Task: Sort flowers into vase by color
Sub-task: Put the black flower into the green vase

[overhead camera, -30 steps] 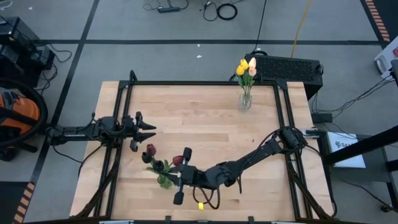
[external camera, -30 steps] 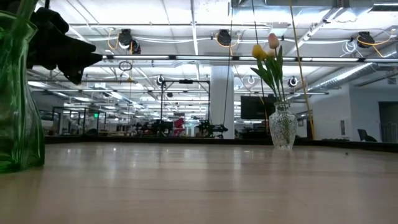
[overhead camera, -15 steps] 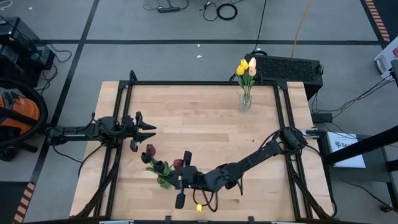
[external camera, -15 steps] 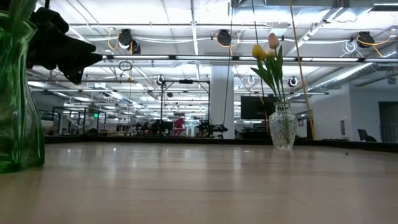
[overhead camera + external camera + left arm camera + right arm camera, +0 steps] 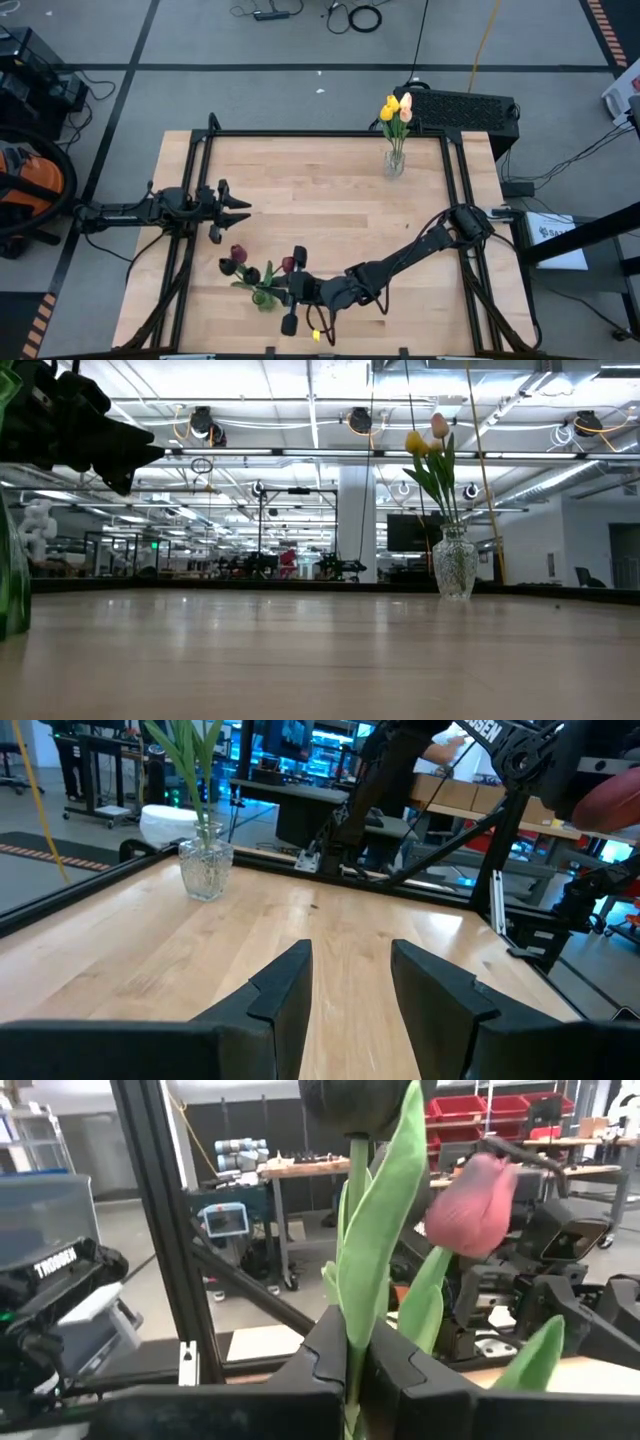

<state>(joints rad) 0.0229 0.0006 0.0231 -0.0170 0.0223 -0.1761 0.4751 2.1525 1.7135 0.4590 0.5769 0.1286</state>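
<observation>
- High view: the right gripper (image 5: 291,290) reached across the light wooden table (image 5: 330,210) to a spot near its front edge, left of the middle, among a bunch of dark red and near-black artificial tulips with green stems (image 5: 252,270).
- Right wrist view: its two dark fingers (image 5: 325,1360) were pressed together on one green tulip stem (image 5: 352,1330), which stood upright between them — a near-black head topped it, and a pink-red tulip head (image 5: 472,1205) hung just beside.
- The bunch stood in a green glass vase (image 5: 10,575), seen at the low view's edge.
- Yellow and cream-peach tulips (image 5: 397,110) stood in a clear textured glass vase (image 5: 394,162) by the table's far edge, towards the right corner.
- The left gripper (image 5: 232,210) waited near the table's left edge, fingers (image 5: 285,995) apart — nothing between them.
</observation>
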